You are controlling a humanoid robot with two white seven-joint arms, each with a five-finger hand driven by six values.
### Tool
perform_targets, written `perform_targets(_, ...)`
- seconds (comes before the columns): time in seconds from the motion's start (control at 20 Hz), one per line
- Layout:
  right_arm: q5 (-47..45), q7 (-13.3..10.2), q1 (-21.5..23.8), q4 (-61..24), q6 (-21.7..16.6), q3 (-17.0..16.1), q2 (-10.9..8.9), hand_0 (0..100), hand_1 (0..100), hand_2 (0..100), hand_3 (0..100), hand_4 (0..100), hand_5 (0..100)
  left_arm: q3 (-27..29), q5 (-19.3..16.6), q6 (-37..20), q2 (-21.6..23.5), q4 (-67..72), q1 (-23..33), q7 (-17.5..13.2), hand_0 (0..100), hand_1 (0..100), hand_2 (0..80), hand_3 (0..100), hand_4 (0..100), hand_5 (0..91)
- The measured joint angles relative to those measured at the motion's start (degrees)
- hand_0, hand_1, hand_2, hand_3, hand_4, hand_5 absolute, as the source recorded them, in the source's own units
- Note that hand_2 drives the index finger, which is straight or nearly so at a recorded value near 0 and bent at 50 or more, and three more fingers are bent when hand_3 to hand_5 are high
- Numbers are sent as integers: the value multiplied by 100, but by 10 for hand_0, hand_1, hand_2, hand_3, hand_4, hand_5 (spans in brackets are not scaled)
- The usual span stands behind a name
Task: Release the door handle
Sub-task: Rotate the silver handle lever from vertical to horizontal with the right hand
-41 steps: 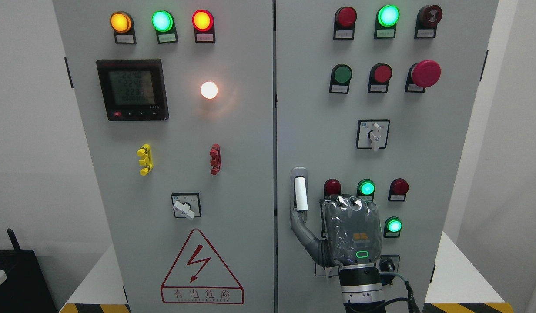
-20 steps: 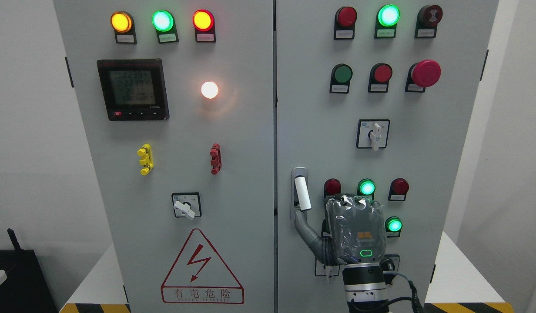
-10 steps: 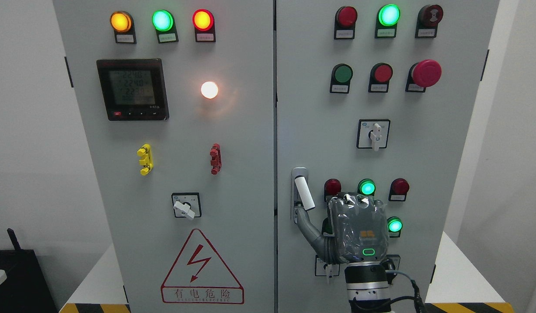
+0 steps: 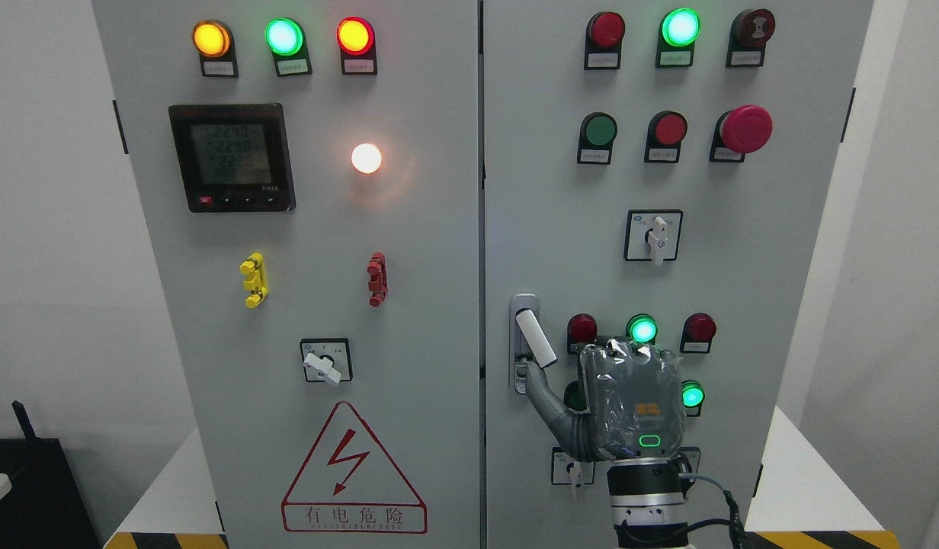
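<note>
The handle sits low at the left edge of the right door, its white lever tilted out of its recess. The right hand is just beside it, thumb stretched up to the lever's lower end, which it may touch; whether the fingers are curled cannot be told. Releasing well means drawing the thumb down and back, clear of nearby buttons.

An industrial or electrical test room. A grey two-door control cabinet fills the scene, studded with lit pilot lamps, a digital power meter, rotary selector switches, a red emergency-stop button and a lightning-bolt warning triangle with Chinese text. Yellow-black hazard tape edges the near white surface under it, and plain white walls stand behind.
</note>
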Motion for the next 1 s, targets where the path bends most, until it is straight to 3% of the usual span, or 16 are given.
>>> perform_targets(1.0,-19,8,4,-40,-9,-65,-2,391,125,1000,1000,1000,982,0,0,0,-1,0,0,0,120,389,0,0,0,0)
